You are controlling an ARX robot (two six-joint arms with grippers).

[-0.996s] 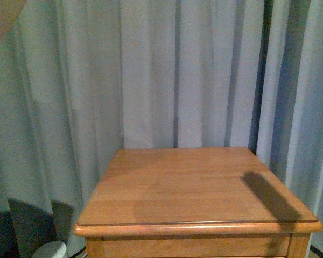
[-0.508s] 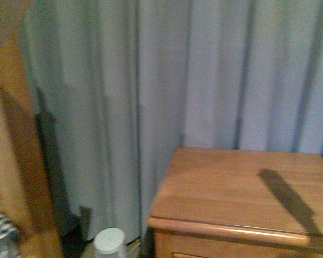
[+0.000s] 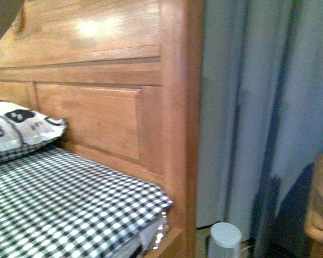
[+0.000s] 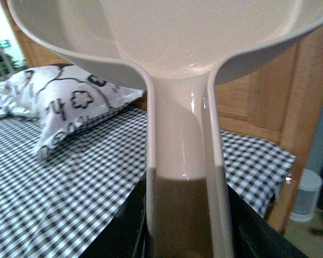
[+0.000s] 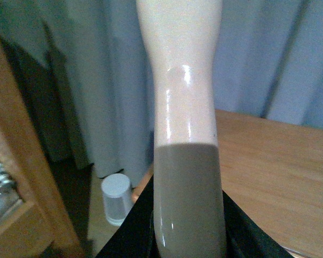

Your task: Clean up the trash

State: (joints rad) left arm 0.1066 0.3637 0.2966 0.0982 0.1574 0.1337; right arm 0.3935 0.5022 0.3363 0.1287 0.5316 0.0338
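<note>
the front view is swinging off the light wooden nightstand [image 5: 274,161] onto the black-and-white checked bed [image 3: 54,199], so the search is shifting there, the left gripper [image 4: 185,236] pinching the beige plastic dustpan [image 4: 194,48], the right gripper [image 5: 188,231] pinching a cream-and-grey handle [image 5: 182,97], the crumpled white trash nowhere showing.

Wooden headboard [image 3: 97,80] beside grey curtain [image 3: 258,107].

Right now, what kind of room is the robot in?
Most likely a bedroom: there's a bed with a checked sheet, a patterned pillow by a wooden headboard, and long curtains beside it.
</note>
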